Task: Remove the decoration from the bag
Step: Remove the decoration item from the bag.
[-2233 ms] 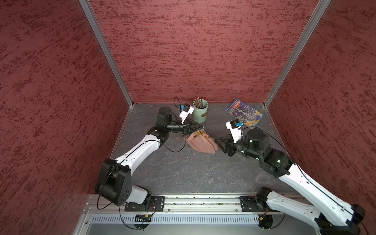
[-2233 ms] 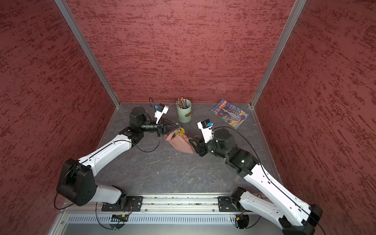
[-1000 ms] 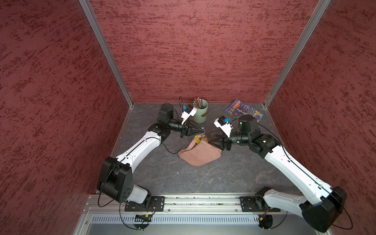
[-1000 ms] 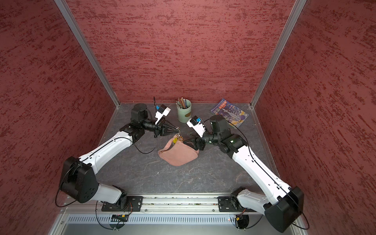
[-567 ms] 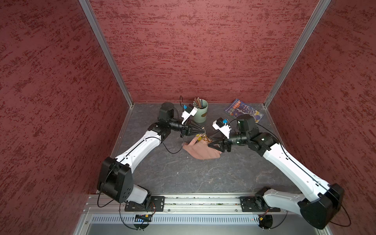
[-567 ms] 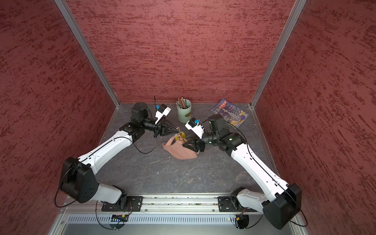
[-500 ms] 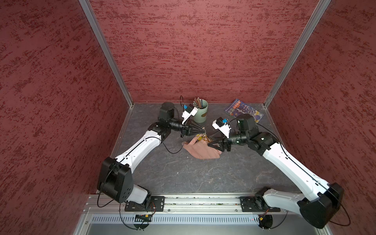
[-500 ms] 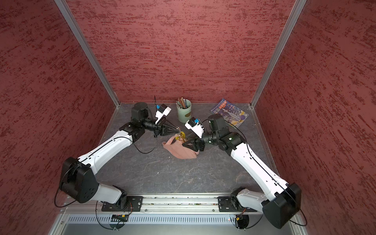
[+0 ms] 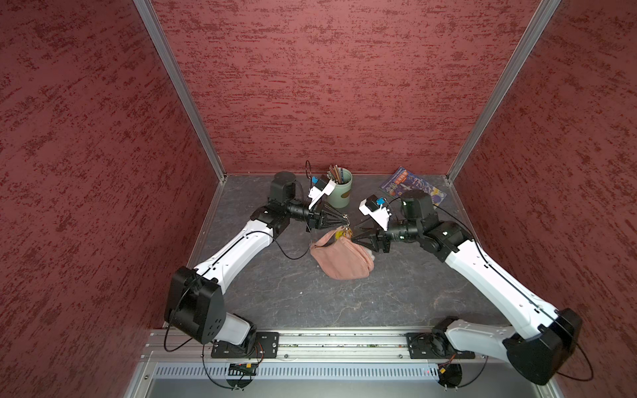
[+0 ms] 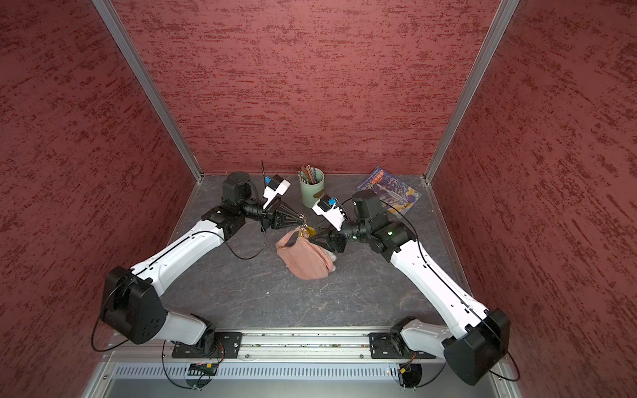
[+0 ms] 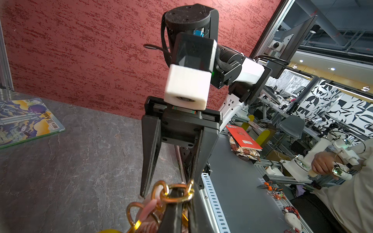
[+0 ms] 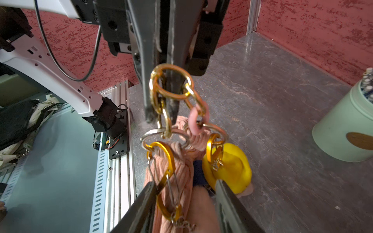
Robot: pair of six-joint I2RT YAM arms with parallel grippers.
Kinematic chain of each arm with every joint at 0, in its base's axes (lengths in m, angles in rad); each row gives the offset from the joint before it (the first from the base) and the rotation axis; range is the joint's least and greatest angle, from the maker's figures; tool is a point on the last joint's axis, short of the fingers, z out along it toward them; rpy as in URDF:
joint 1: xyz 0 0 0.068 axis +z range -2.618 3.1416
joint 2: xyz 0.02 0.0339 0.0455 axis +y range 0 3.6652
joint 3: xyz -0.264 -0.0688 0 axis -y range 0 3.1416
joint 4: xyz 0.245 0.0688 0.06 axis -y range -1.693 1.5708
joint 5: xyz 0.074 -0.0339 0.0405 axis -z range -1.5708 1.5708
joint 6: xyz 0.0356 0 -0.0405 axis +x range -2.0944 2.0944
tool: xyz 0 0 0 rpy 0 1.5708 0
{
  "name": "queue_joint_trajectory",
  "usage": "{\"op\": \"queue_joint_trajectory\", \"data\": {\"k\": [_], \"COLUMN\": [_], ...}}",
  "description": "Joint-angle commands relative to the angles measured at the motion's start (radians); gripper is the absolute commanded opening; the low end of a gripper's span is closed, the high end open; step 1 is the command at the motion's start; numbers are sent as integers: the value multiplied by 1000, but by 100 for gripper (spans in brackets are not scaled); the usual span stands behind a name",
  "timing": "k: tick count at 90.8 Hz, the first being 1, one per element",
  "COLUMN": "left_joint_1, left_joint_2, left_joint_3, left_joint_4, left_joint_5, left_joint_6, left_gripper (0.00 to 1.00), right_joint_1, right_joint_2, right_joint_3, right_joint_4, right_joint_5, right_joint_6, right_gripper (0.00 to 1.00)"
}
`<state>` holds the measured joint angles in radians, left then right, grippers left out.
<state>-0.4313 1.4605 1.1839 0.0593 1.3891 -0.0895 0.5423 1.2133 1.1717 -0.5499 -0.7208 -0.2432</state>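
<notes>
With my left fingers [image 12: 146, 80] pinching the gold ring [image 12: 169, 82] above the bag [image 9: 344, 262], which is hanging in the air, I fear my spread right fingers [image 12: 141, 209], straddling the orange carabiner [image 12: 163, 161], will nip suede too and drag the bag.

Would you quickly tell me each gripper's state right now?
Left gripper: shut on the gold ring.
Right gripper: open, jaws astride the bag.

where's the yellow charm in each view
Top view: yellow charm at the bag's far end.
Top view: same spot.
Left wrist: a sliver by the gold links.
Right wrist: hanging beside the bag.
Shared landmark: the gold links.
</notes>
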Motion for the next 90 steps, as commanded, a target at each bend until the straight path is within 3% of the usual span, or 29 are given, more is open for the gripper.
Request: {"op": "queue_joint_trajectory", "data": {"k": [1, 33, 90], "left_joint_1": [-9, -11, 11], "left_joint_2": [9, 17, 1], "left_joint_3": [25, 29, 17], "left_joint_4": [2, 1, 3], "left_joint_5": [11, 3, -40], "left_joint_6": [-3, -12, -9], "left_gripper": [0, 0, 0], "right_joint_1": [31, 76, 77], "right_joint_2": [-21, -8, -10], "right_joint_3": [9, 19, 5], "right_joint_4": [35, 44, 29], "right_joint_5": [65, 164, 194], "right_joint_6": [-2, -17, 9], "right_gripper": [53, 50, 26]}}
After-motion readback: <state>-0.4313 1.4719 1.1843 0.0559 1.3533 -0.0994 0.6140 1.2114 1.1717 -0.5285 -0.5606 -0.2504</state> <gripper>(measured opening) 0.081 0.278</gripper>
